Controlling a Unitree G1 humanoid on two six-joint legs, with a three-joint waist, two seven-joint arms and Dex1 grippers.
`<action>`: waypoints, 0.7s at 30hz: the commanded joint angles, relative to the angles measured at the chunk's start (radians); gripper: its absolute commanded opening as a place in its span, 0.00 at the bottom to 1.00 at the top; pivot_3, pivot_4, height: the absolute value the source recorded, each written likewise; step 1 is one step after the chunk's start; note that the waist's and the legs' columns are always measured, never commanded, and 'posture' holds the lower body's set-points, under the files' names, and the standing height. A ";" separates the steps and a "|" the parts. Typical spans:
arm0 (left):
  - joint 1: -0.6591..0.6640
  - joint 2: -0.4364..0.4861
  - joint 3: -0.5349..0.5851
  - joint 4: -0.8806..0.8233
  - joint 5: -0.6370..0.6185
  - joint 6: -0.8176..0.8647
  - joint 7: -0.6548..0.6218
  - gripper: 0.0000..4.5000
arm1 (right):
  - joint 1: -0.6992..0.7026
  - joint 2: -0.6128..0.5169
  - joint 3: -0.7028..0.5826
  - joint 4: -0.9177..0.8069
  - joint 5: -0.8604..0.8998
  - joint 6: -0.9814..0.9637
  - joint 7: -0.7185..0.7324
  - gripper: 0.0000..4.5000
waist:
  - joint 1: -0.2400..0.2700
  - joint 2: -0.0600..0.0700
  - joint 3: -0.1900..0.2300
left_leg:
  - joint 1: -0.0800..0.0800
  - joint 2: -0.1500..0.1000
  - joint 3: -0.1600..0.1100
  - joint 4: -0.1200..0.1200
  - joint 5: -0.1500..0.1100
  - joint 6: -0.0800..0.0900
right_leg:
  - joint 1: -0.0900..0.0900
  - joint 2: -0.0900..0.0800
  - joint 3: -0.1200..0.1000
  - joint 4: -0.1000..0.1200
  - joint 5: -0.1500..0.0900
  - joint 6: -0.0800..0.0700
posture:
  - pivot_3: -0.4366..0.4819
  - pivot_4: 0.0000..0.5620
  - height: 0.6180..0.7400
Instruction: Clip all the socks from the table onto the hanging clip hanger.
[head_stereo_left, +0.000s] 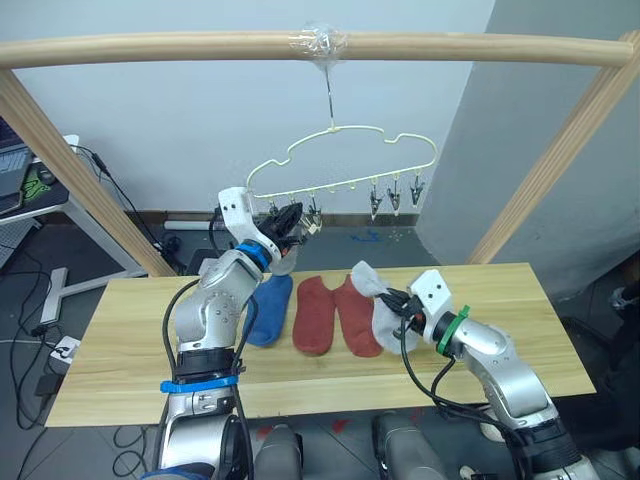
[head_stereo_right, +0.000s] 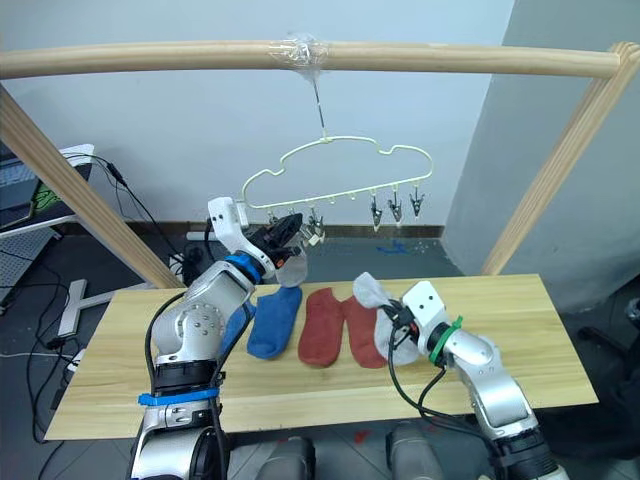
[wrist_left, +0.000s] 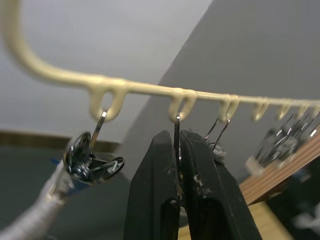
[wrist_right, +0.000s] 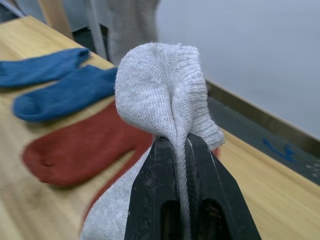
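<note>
- Right wrist view: grey sock (wrist_right: 160, 95) is pinched in the right gripper (wrist_right: 181, 150), black fingers pressed together on a fold of its cuff, rest of the sock trailing down toward the table (wrist_right: 260, 200).
- In the head views that grey sock (head_stereo_left: 378, 300) is lifted just off the tabletop at right of centre, well below the right half of the clip hanger (head_stereo_left: 345, 165).
- Left gripper (head_stereo_left: 290, 222) is up at the hanger's left end; in the left wrist view its fingers (wrist_left: 155, 190) are clamped together on a metal clip (wrist_left: 177, 145), second from the left along the bottom bar.
- Whether that clip's mouth is actually sprung apart cannot be told from these views.
- Judged step: left arm holds the clip ready, right arm must bring the sock cuff up into it.
- To do it well: raise the cuff edge first and feed a single fold into the clip mouth. Release the clip before the right gripper lets go.
- Risk: the hanger hangs free from the pole (head_stereo_left: 150, 47) and could swing if the left arm pulls sideways.
- On the table, left of the grey sock: two brick-red socks (head_stereo_left: 312, 315) side by side, then blue socks (head_stereo_left: 268, 310) partly behind the left arm.
- A greyish piece shows just under the left gripper; too unclear to name.
</note>
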 joint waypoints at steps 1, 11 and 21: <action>0.014 -0.013 0.070 0.008 -0.157 0.137 0.062 0.00 | -0.034 0.073 0.004 -0.090 0.056 0.088 -0.042 0.01 | -0.003 0.000 0.000 | 0.000 0.000 0.000 0.000 0.000 0.000 | 0.000 0.000 0.000 0.000 0.000 0.000 | 0.47 0.32 1.00; 0.037 0.021 0.045 -0.041 -0.275 0.223 0.077 0.00 | -0.107 0.130 0.007 -0.141 0.078 0.172 -0.087 0.01 | 0.002 0.000 0.000 | 0.000 0.000 -0.001 -0.001 0.000 0.000 | -0.001 0.000 -0.001 0.000 0.000 -0.001 | 0.47 0.31 1.00; 0.058 0.046 0.023 -0.041 -0.292 0.208 0.065 0.00 | -0.129 0.137 0.015 -0.149 0.081 0.171 -0.088 0.01 | 0.001 0.000 0.000 | -0.001 0.000 -0.001 -0.001 0.000 0.000 | -0.001 0.000 0.000 0.000 -0.001 -0.001 | 0.48 0.31 1.00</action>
